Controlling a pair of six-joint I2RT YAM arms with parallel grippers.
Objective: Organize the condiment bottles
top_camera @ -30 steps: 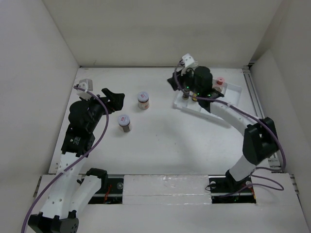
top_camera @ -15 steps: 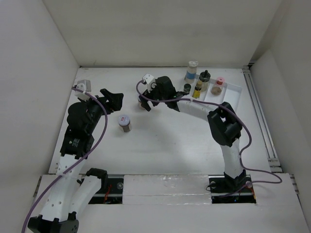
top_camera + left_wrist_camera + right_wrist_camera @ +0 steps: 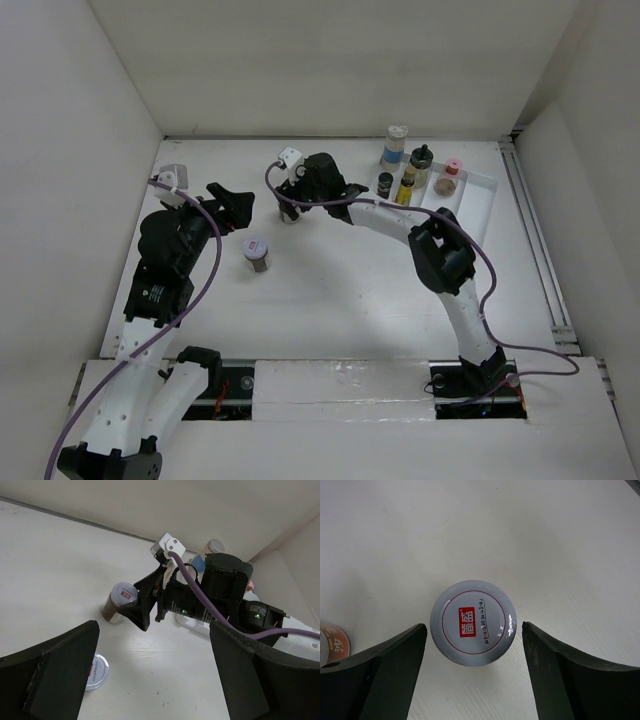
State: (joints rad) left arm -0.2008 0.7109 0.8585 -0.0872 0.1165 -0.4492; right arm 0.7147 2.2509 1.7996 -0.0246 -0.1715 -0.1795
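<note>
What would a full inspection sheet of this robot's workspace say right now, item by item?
Surface: white table, no spills seen.
Job's things: two silver-lidded jars stand on the open table, the far jar under the right tool and the near jar close to the left arm. The other bottles, including a yellow bottle, are grouped at the white tray.
Clutter: nothing seen.
Tools: left tool open, holding nothing. Right tool open, straddling the far jar's lid with a gap on each side.
Cables: a purple cable runs along each arm.
Surroundings: white walls on three sides.
</note>
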